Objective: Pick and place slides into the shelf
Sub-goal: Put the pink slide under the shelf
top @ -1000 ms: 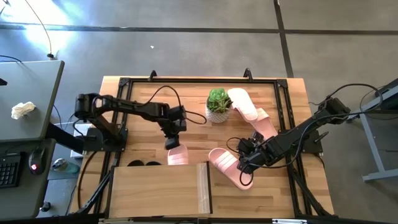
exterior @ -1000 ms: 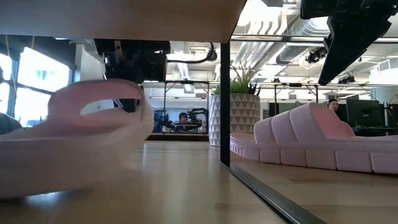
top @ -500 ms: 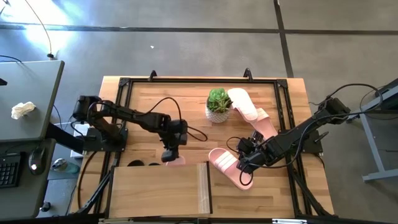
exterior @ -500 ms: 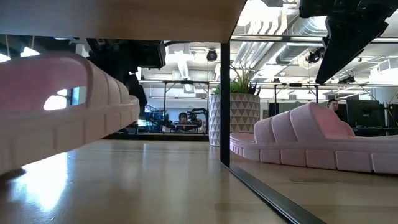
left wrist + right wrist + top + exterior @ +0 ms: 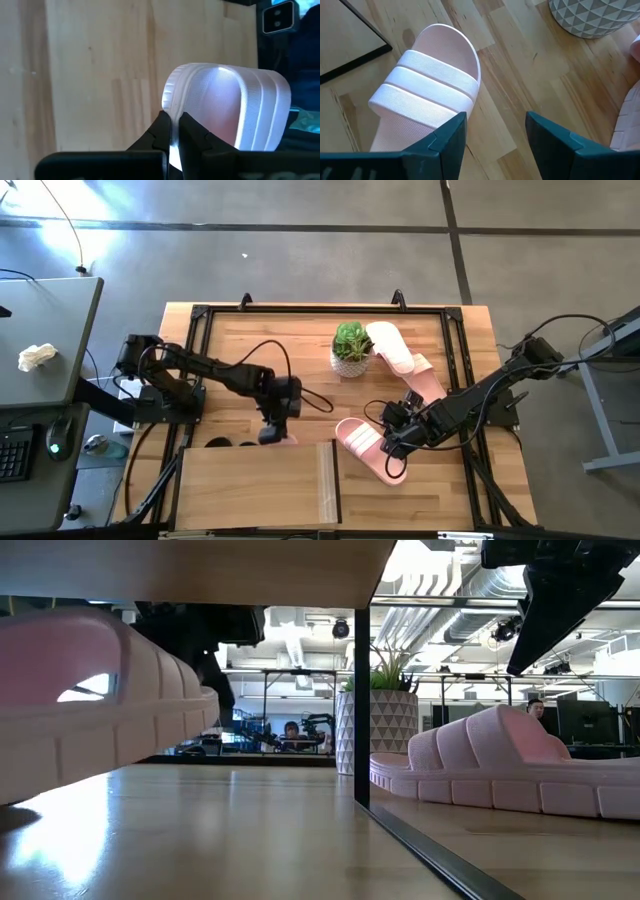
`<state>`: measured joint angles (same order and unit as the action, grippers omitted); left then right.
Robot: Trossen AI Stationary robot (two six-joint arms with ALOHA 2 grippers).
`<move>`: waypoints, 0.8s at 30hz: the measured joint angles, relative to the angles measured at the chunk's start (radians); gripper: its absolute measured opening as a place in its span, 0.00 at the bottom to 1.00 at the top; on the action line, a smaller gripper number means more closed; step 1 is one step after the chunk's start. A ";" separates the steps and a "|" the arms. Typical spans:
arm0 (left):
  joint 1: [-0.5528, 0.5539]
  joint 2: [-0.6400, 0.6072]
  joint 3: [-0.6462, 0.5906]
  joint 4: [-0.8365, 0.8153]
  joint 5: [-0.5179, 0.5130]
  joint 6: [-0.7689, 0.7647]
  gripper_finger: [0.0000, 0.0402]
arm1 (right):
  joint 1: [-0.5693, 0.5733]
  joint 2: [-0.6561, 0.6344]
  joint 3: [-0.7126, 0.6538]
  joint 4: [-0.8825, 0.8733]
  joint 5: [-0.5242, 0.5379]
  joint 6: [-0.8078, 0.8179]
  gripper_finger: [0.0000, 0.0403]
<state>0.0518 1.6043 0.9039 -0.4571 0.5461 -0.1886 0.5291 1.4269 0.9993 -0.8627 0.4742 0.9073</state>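
Note:
My left gripper (image 5: 272, 432) stands at the far edge of the shelf's top panel (image 5: 255, 485) and is shut on a light pink slide (image 5: 225, 110). Most of that slide lies under the panel; in the low view it fills the left compartment (image 5: 100, 710). Two black slides (image 5: 230, 443) peek out beside it. My right gripper (image 5: 495, 135) is open and hovers over another pink slide (image 5: 430, 85) (image 5: 368, 448) that lies flat on the table, right of the shelf. Two more pink slides (image 5: 392, 348) (image 5: 428, 385) lie farther back. My left gripper pinches the toe-end rim of the pink slide's sole (image 5: 170, 107) between its two fingers (image 5: 161, 131). They come from above and from the far side, slanting down. The slide sits tilted in the hold, reaching in under the shelf's top panel.
A small potted plant (image 5: 350, 348) stands at the table's middle back, next to the farthest pink slide. A dark upright (image 5: 361, 710) divides the shelf's left compartment from the open table on the right. A side desk (image 5: 45, 345) stands left of the table.
My left gripper has moved toward the table's near edge, carrying the pink slide with it. The slide, which showed only in part past the shelf's far edge, is now nearly hidden under the top panel and looms larger in the low view.

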 joint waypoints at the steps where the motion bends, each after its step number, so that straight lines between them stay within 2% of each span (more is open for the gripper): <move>1: -0.001 0.000 0.000 0.001 0.009 -0.002 0.01 | 0.000 0.000 0.000 0.000 0.000 0.000 0.48; 6: -0.001 0.000 0.000 -0.001 0.013 -0.018 0.01 | 0.000 0.000 0.000 0.008 0.005 0.000 0.48; 12: 0.000 0.000 0.000 -0.004 0.013 -0.006 0.06 | 0.000 0.000 0.000 0.015 0.005 0.000 0.48; 17: 0.000 0.000 0.000 -0.010 0.000 0.007 0.16 | 0.000 0.000 0.000 0.015 0.005 0.000 0.48; 24: -0.001 0.001 -0.001 -0.014 -0.011 0.011 0.36 | 0.000 0.000 0.000 0.015 0.004 0.000 0.48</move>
<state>0.0509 1.6052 0.9028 -0.4713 0.5349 -0.1772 0.5292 1.4269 0.9993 -0.8478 0.4782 0.9073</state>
